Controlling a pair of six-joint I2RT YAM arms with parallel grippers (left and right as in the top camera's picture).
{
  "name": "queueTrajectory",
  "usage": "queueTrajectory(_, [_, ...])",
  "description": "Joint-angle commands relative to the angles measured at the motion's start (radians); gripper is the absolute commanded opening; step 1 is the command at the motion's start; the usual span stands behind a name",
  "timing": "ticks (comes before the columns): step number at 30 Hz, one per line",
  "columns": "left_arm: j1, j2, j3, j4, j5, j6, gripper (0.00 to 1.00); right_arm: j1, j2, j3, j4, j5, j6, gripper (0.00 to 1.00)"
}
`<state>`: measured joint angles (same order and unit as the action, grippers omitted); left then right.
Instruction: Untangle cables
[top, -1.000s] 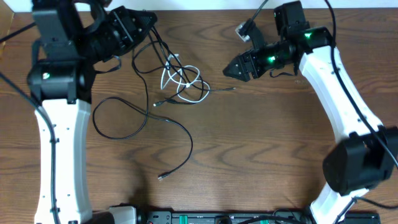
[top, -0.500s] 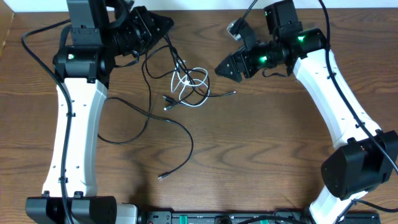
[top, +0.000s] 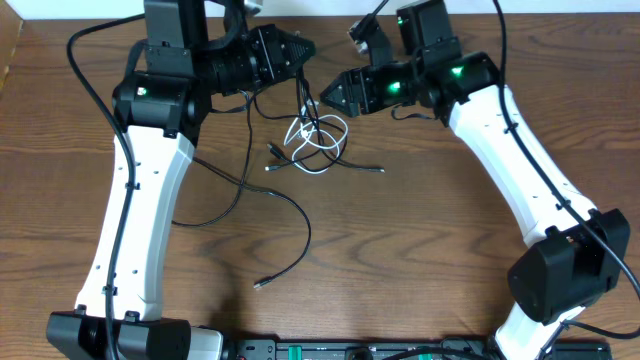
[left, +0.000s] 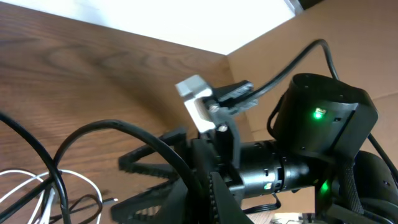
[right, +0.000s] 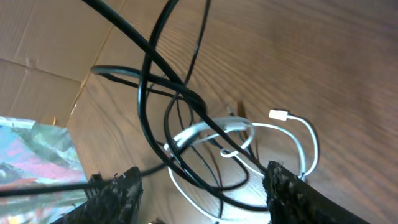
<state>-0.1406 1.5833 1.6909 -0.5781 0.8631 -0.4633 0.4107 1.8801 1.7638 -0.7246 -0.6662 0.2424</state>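
Cables (top: 318, 140) bunch by far table (top: 420, 260) edge, left gripper (top: 304, 48) clamping one, right gripper (top: 324, 97) wide.

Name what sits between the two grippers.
Black cables, gripped by the left gripper, cross that gap before the right gripper; the overhead view shows it.

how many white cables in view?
1. The white cable lies looped mid-tangle, with black cables threaded through it. A second could hide underneath, though none shows.
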Motion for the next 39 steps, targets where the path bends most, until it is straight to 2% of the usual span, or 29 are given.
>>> queueTrajectory(1, [0.0,-0.003,0.01,0.009,0.019,0.04,0.07,0.016,0.032,0.0,-0.002,0.063,0.113,0.56])
queueTrajectory(10, [-0.002,-0.003,0.01,0.008,0.02,0.04,0.07,0.038,0.073,0.0,0.037,0.061,0.2,0.52])
queueTrajectory(17, [-0.002,-0.003,0.01,0.008,0.02,0.04,0.07,0.075,0.101,0.0,0.134,0.039,0.272,0.5])
queueTrajectory(29, [-0.002,-0.003,0.01,0.004,0.032,0.032,0.08,0.156,0.144,0.0,0.161,0.127,0.323,0.43])
queueTrajectory(33, [-0.001,-0.003,0.01,0.004,0.039,0.033,0.08,0.146,0.188,0.0,0.154,0.145,0.322,0.26])
queueTrajectory(36, [0.005,-0.003,0.01,0.005,0.038,0.033,0.08,0.117,0.2,0.0,0.117,0.166,0.32,0.04])
queueTrajectory(39, [0.041,-0.003,0.01,0.007,0.039,0.025,0.07,0.066,0.2,0.0,0.027,0.267,0.301,0.01])
